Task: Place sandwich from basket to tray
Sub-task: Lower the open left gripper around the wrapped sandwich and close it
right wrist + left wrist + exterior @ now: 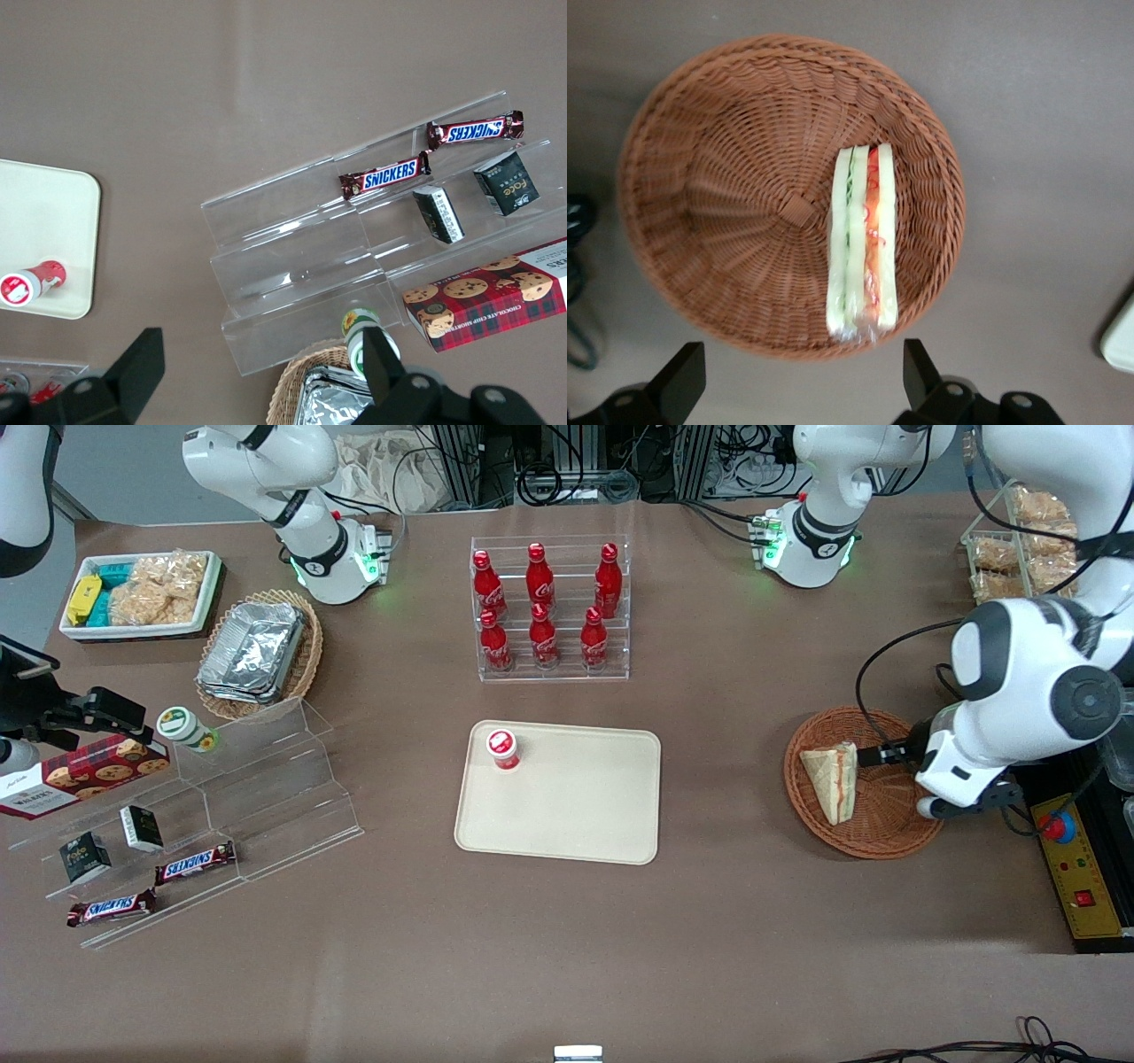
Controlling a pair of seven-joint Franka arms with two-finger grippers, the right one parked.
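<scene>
The sandwich (831, 781) is a pale triangular wedge lying in the round reddish-brown wicker basket (886, 828), against the rim toward the tray. The left wrist view shows its cut edge (863, 244) with red and green filling, resting on the basket's sloping wall (726, 177). My left gripper (877, 755) hangs over the basket, above the sandwich. Its fingers (682, 381) stand wide open with nothing between them, and the gripper (802, 382) touches neither sandwich nor basket. The beige tray (576, 815) lies flat at the table's middle, toward the parked arm from the basket.
A small red-capped container (502, 748) stands on the tray's corner. A clear rack of red cola bottles (549, 607) stands farther from the front camera than the tray. A yellow control box (1076, 877) sits beside the basket at the working arm's end.
</scene>
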